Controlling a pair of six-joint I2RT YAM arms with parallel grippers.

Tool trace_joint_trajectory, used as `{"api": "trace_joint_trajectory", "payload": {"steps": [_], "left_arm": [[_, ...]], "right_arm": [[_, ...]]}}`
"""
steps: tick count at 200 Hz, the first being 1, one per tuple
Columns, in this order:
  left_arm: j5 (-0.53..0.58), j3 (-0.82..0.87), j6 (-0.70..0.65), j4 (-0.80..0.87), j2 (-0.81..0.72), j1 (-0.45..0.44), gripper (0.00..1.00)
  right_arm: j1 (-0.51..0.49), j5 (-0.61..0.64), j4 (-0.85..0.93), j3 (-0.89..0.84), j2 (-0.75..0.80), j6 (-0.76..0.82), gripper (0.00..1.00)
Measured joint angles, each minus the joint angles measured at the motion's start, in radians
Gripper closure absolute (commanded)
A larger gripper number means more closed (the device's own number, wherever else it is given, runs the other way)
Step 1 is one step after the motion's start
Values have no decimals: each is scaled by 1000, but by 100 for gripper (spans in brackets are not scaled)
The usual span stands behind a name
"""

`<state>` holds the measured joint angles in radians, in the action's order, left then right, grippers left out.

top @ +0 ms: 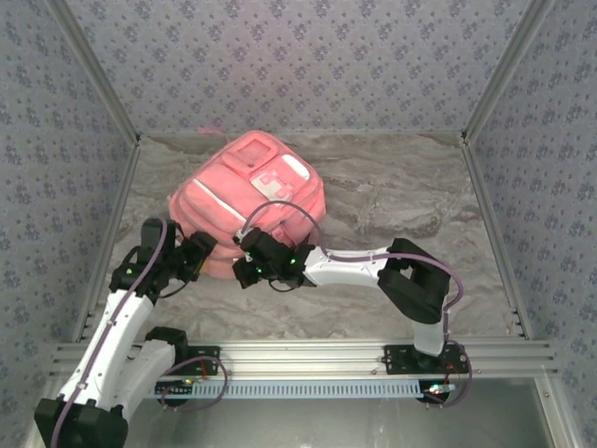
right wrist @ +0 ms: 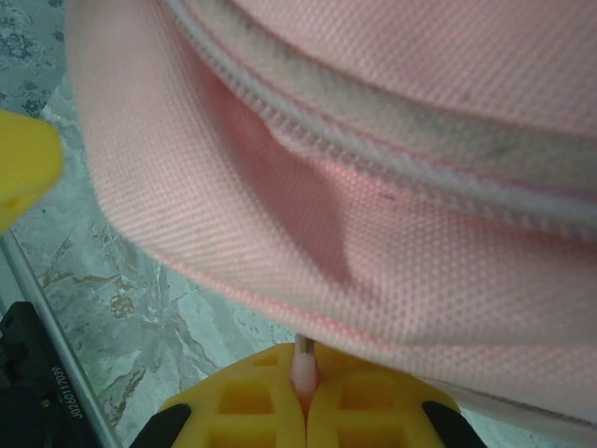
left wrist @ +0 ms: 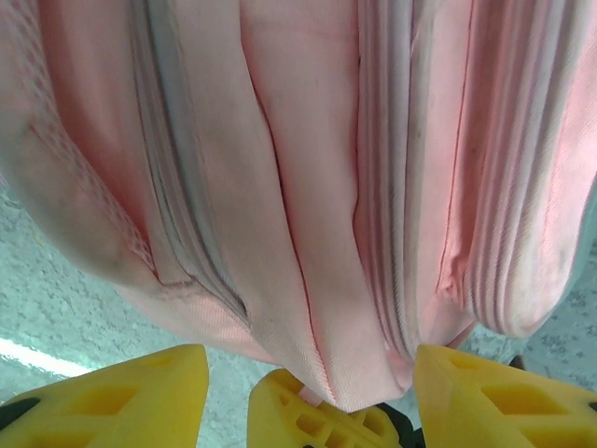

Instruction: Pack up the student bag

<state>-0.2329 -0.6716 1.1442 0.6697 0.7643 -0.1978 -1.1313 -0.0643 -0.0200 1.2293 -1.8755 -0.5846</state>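
**Two claws at the bag's near edge**

Overhead, the large soft pink fabric student bag (top: 247,191) lies on the grey marbled table (top: 401,196). The left claw (top: 199,254) and right claw (top: 248,257) are both against its near side.

At the left wrist, the left claw (left wrist: 308,364) gapes, with a fabric fold hanging unpinched between its fingers.

At the right wrist, the right claw (right wrist: 303,411) is clamped on a small pink pull tab (right wrist: 302,373). The tab is best drawn steadily along the zip, with the left claw bracing the fabric.

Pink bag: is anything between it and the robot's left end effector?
No, nothing visible. The left end effector is open right at the near side of the student bag, with pink fabric just ahead of it.
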Motion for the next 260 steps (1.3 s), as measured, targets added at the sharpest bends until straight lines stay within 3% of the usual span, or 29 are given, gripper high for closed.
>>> {"api": "trace_joint_trajectory", "payload": {"steps": [27,55,97,127,260], "left_arm": [[9,13,14,-24,10,-37,43],[24,34,32,-62,51,-40,53],[48,26,43,-115,145,-40,85],[66,5,47,-120,175,-40,100],[57,-21,27,-105,153,8,100]], "right_arm": [[0,0,0,0,0,-3,100],[-3,0,1,0,0,-3,100],[-4,5,5,0,0,-2,100],[-4,24,11,-10,4,6,100],[89,51,15,-196,121,25,100]]}}
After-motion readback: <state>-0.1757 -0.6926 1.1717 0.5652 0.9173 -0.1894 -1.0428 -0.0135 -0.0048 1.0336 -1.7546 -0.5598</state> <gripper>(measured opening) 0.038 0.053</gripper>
